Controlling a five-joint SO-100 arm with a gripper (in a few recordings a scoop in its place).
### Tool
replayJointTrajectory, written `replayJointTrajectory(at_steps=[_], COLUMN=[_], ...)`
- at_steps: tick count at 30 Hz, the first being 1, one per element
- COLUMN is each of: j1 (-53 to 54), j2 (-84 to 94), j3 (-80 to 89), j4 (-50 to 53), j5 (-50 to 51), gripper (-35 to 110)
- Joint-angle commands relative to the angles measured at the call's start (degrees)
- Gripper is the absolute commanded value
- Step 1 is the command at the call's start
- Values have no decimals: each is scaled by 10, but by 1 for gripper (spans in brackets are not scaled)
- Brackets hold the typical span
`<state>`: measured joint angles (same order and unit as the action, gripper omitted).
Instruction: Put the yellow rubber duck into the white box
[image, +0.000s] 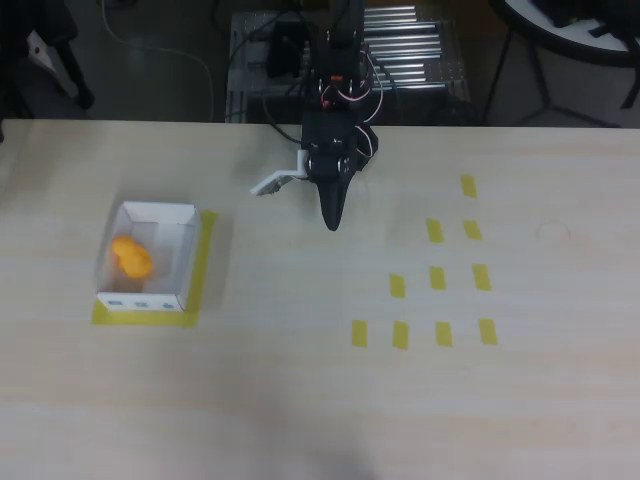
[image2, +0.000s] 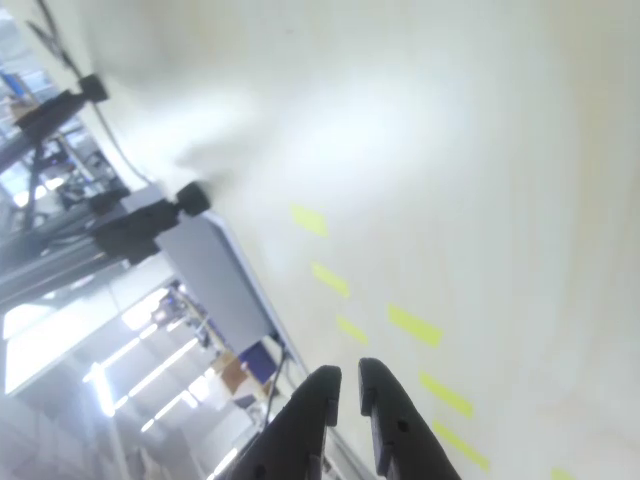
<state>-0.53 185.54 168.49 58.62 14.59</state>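
The yellow rubber duck (image: 131, 256) lies inside the white box (image: 186, 258) at the left of the table in the overhead view. The box stands on a yellow tape square. My black gripper (image: 332, 222) is far to the right of the box, near the table's back edge, pointing toward the front. Its two fingers are pressed nearly together with nothing between them. In the wrist view the gripper (image2: 347, 382) shows its dark fingers close side by side over the pale tabletop.
Several flat yellow tape rectangles (image: 437, 278) lie in rows on the right half of the table, and some tape marks (image2: 414, 325) show in the wrist view. A metal rack (image: 400, 50) and cables stand behind the table's back edge.
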Motion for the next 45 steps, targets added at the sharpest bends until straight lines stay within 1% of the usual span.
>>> replayJointTrajectory(at_steps=[1, 6, 23, 27, 45], j1=[-19, -21, -18, -18, -18], j2=[44, 56, 56, 56, 56], j3=[33, 62, 62, 61, 61], j4=[20, 20, 25, 25, 25], j5=[6, 8, 9, 9, 8], gripper=[0, 0, 0, 6, 0])
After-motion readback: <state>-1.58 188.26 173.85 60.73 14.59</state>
